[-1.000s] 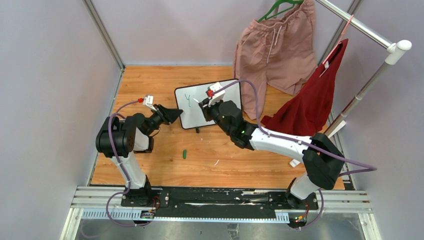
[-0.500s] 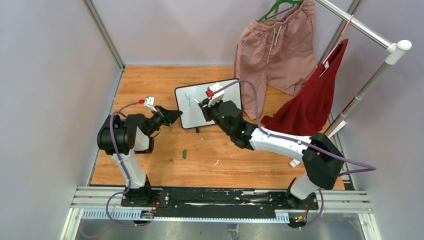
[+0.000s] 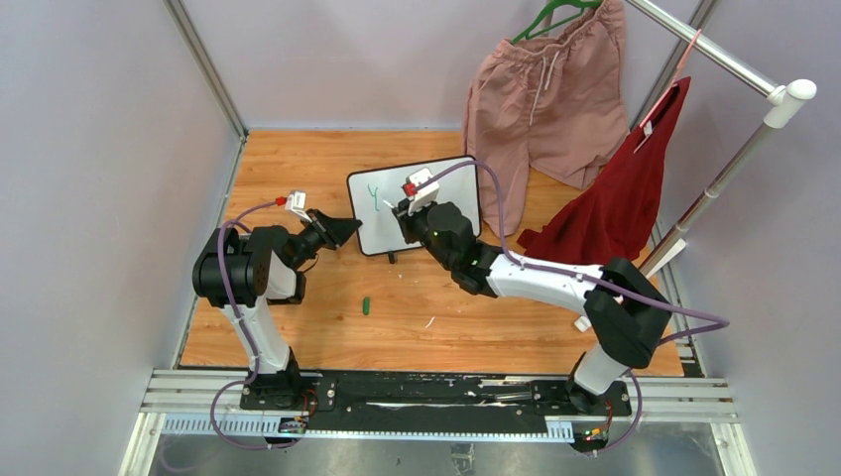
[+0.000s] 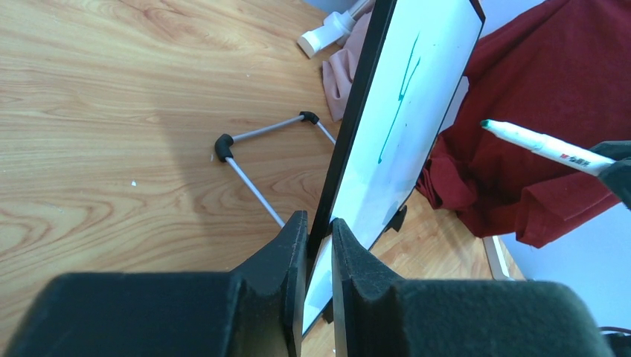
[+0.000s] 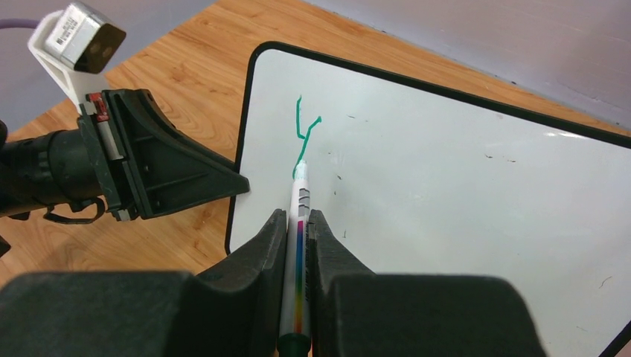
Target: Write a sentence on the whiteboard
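Left gripper [image 4: 318, 223] clamps the left edge of the whiteboard [image 4: 417, 89], steadying it; right gripper [image 5: 298, 223], closed on a marker [image 5: 300, 197], points at 1 green letter [image 5: 303, 134].

The whiteboard [image 3: 369, 226] stands near the middle of the wooden counter, leaning back on its thin wire prop, white face turned toward me. Its frame is thin and black with rounded corners. My left jaws pinch its left edge, low down. Of the sentence [image 5: 303, 134], one green "Y"-shaped stroke sits near the upper left corner.
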You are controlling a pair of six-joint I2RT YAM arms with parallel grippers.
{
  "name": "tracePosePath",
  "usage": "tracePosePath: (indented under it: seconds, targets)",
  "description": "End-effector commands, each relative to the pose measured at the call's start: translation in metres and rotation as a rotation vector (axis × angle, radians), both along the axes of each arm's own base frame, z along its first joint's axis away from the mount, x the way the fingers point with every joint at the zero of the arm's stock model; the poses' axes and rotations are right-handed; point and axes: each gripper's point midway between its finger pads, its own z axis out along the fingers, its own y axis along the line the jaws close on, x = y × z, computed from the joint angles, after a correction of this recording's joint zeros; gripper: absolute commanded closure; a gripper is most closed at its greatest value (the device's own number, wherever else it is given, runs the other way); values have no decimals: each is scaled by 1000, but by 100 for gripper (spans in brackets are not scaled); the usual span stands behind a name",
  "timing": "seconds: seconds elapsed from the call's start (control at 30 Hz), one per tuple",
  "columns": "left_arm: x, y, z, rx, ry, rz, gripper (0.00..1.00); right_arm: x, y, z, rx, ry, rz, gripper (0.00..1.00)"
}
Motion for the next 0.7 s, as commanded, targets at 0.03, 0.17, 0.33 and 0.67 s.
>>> tracePosePath:
  seconds: [0.03, 0.17, 0.33, 0.67]
  targets:
    - [2, 3, 2, 21, -42, 27, 100, 12, -3, -3, 3, -35, -43, 100]
    - [1, 2, 2, 24, -44, 25, 100, 18, -4, -10, -15, -35, -68, 100]
    - [1, 1, 2, 27, -48, 20, 100, 24, -3, -10, -15, -42, -91, 100]
    - [1, 1, 2, 27, -47, 22, 100, 33, 3, -5, -7, -59, -111, 100]
